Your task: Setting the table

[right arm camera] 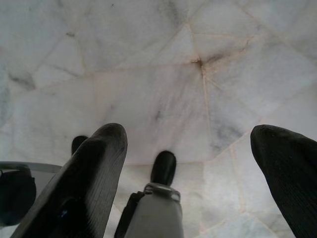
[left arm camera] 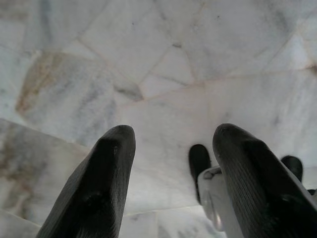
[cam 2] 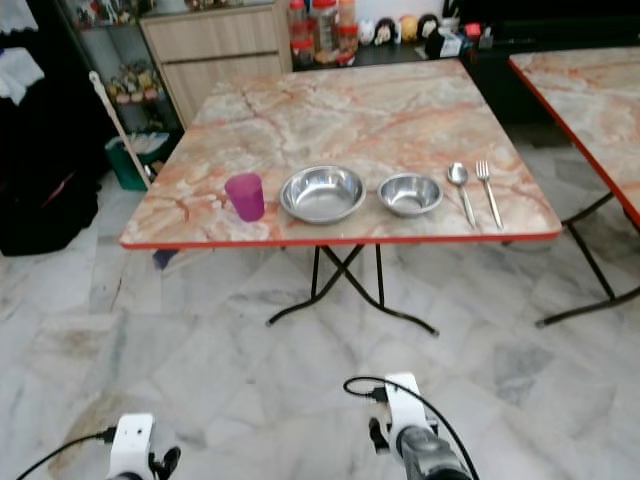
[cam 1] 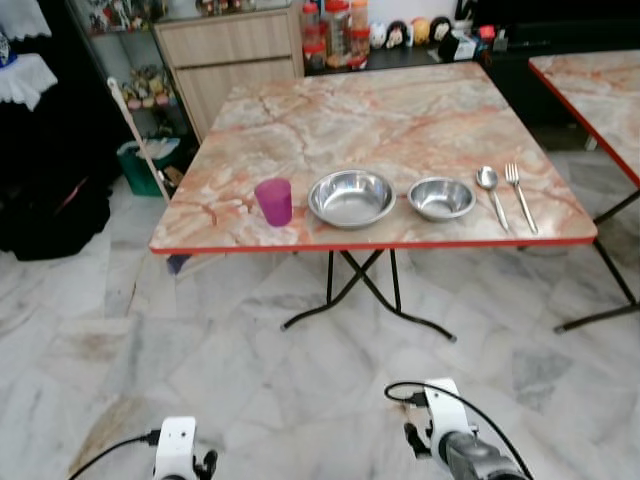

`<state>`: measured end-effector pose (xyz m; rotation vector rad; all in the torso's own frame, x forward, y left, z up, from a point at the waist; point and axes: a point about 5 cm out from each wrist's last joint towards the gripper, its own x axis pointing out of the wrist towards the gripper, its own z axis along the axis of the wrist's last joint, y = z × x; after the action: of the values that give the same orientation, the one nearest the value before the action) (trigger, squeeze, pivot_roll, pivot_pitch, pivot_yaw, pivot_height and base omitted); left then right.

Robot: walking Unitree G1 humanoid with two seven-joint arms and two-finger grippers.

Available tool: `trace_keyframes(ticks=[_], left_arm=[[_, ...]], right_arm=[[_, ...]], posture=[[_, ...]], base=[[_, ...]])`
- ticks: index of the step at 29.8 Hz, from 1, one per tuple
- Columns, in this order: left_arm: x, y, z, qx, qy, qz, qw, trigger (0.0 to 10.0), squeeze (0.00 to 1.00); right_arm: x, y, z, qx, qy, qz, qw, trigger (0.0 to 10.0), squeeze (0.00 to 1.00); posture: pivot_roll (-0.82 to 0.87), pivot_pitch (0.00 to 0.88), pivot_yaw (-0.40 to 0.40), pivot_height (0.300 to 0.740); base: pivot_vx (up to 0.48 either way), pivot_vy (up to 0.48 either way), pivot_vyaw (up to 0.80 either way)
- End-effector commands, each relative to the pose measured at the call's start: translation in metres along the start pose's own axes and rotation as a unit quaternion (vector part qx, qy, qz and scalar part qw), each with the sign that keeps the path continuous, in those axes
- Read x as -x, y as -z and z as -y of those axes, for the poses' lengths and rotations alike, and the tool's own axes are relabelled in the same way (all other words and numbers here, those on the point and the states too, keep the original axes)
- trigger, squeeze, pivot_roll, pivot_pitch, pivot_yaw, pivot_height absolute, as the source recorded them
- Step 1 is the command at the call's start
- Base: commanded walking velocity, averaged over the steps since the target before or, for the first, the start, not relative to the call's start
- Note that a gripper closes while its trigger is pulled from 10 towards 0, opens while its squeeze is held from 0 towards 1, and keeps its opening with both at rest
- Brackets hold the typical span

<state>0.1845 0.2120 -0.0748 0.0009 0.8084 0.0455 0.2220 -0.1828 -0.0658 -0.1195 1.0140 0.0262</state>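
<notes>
Along the near edge of a marble-patterned folding table [cam 1: 400, 110] stand a purple cup [cam 1: 274, 201], a large steel bowl [cam 1: 351, 197], a smaller steel bowl [cam 1: 441, 198], a spoon [cam 1: 491, 192] and a fork [cam 1: 519, 193], in a row from left to right. Both arms hang low in front of me, well short of the table. My left gripper [left arm camera: 171, 148] is open over the marble floor with nothing between its fingers. My right gripper [right arm camera: 190, 148] is open wide, also empty, over the floor.
A second marble table [cam 1: 600, 90] stands at the right. Behind the table are a wooden cabinet [cam 1: 230, 60] and a shelf of jars [cam 1: 335, 35]. A broom handle [cam 1: 140, 140] and a green bin [cam 1: 145, 165] sit at the left. Black table legs [cam 1: 365, 290] cross underneath.
</notes>
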Motion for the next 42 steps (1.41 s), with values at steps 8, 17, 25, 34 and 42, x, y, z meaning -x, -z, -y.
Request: trace_keyframes(ticks=[8,17,25,34,42], left_arm=[[0.001,0.004,-0.005,-0.017,0.003,-0.02,1.0,10.0,0.0],[0.003,0.007,-0.008,-0.004,-0.008,-0.02,1.0,10.0,0.0],[0.004,0.01,-0.01,0.003,-0.011,-0.019,1.0,10.0,0.0],[0.005,0.013,-0.008,0.011,-0.017,-0.02,1.0,10.0,0.0],[0.005,0.015,-0.005,0.016,-0.014,-0.022,1.0,10.0,0.0]], right_arm=[[0.0,-0.001,-0.002,0.0,0.003,0.007,1.0,10.0,0.0],[0.0,0.001,-0.006,-0.016,-0.001,0.014,1.0,10.0,0.0],[0.0,0.005,-0.007,-0.01,-0.005,0.003,1.0,10.0,0.0],[0.0,0.008,-0.005,-0.004,-0.007,0.002,1.0,10.0,0.0],[0.0,0.008,-0.003,-0.012,-0.005,0.009,1.0,10.0,0.0]], posture=[[-0.23,0.011,0.169,0.74],[-0.19,0.001,0.161,0.74],[-0.16,0.0,0.14,0.74],[-0.13,0.0,0.118,0.74],[-0.12,0.0,0.103,0.74]], base=[[0.0,0.0,0.0],[0.0,0.0,0.0],[0.0,0.0,0.0],[0.0,0.0,0.0],[0.0,0.0,0.0]])
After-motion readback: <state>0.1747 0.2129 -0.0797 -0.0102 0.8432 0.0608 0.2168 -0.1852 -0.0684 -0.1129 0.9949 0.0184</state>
